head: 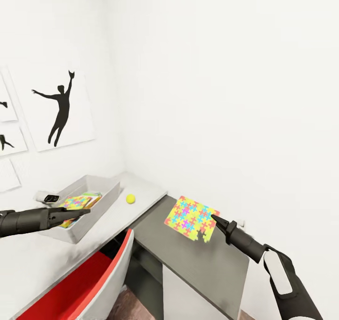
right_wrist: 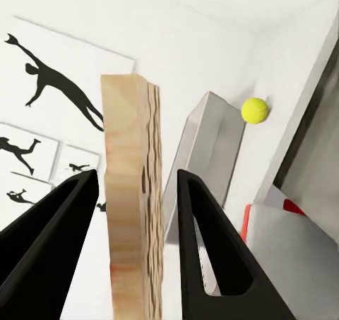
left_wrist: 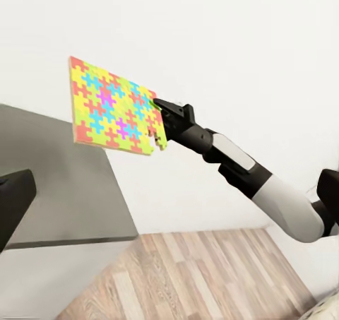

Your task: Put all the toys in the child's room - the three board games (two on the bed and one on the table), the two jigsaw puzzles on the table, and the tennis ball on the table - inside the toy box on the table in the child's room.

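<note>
Smooth white table (head: 28, 258) runs along the left wall, meeting the lower dark grey section (head: 207, 258) at the corner. On it sits the toy box (head: 96, 184), a light grey slope-sided bin holding colourful sheets, part hidden by the left gripper (head: 84, 211), fingers wide open. Over the grey section, the right gripper (head: 214, 217) pinches the jigsaw puzzle (head: 190, 217), a thin interlocked square tilted up, its plywood edge (right_wrist: 131, 193) between the fingers. The round tennis ball (head: 130, 198) rests just right of the bin.

Child's room in a home: white walls, silhouette pictures (head: 59, 108), corner desk (head: 141, 192), toy bin (head: 101, 185), wood-plank floor (left_wrist: 205, 274).
</note>
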`<state>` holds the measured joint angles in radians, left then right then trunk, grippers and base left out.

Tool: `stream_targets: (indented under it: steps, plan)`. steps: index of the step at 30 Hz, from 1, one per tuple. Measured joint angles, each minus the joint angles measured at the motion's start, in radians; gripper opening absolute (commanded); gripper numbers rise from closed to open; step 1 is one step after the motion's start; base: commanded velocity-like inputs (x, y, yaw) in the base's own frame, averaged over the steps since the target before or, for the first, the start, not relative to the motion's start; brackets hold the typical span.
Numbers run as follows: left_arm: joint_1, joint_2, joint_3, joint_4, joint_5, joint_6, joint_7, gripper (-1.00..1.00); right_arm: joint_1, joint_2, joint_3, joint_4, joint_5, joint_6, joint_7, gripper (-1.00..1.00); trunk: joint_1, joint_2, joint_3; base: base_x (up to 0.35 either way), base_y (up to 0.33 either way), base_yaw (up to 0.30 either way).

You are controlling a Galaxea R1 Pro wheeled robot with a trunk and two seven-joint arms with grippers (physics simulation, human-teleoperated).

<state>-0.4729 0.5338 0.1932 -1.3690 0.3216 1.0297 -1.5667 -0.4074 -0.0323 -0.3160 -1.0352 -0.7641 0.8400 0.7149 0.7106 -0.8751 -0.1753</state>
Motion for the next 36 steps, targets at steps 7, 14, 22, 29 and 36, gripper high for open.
stream_targets:
  steps: [7, 14, 22, 29, 36]
  plan:
    - [0.0, 0.0, 0.0, 0.001, -0.002, -0.002, 0.0, 1.0, 0.0, 0.0, -0.001, 0.0, -0.001, -0.003, 0.0, -1.0, -0.027, 0.049, 0.022, 0.0, 0.0, 0.155]
    - [0.0, 0.0, 0.0, 0.001, -0.002, -0.002, 0.0, 1.0, -0.001, 0.0, -0.002, -0.004, -0.001, -0.004, 0.0, -1.0, -0.054, 0.098, 0.044, 0.0, 0.0, 0.007]
    - [0.0, 0.0, 0.001, 0.001, -0.002, -0.003, 0.0, 1.0, -0.003, 0.001, 0.0, -0.011, -0.001, -0.006, 0.002, -1.0, -0.084, 0.154, 0.07, 0.0, 0.0, 0.099]
    - [0.0, 0.0, -0.001, 0.0, -0.002, -0.002, 0.0, 1.0, -0.005, 0.007, 0.007, -0.068, 0.001, -0.006, -0.006, -1.0, -0.111, 0.203, 0.096, 0.0, 0.0, 0.26]
    - [0.0, -0.001, -0.001, 0.0, -0.002, -0.002, 0.0, 1.0, -0.005, 0.003, 0.058, -0.071, 0.002, -0.007, -0.01, -1.0, -0.138, 0.252, 0.122, 0.0, 0.0, 0.269]
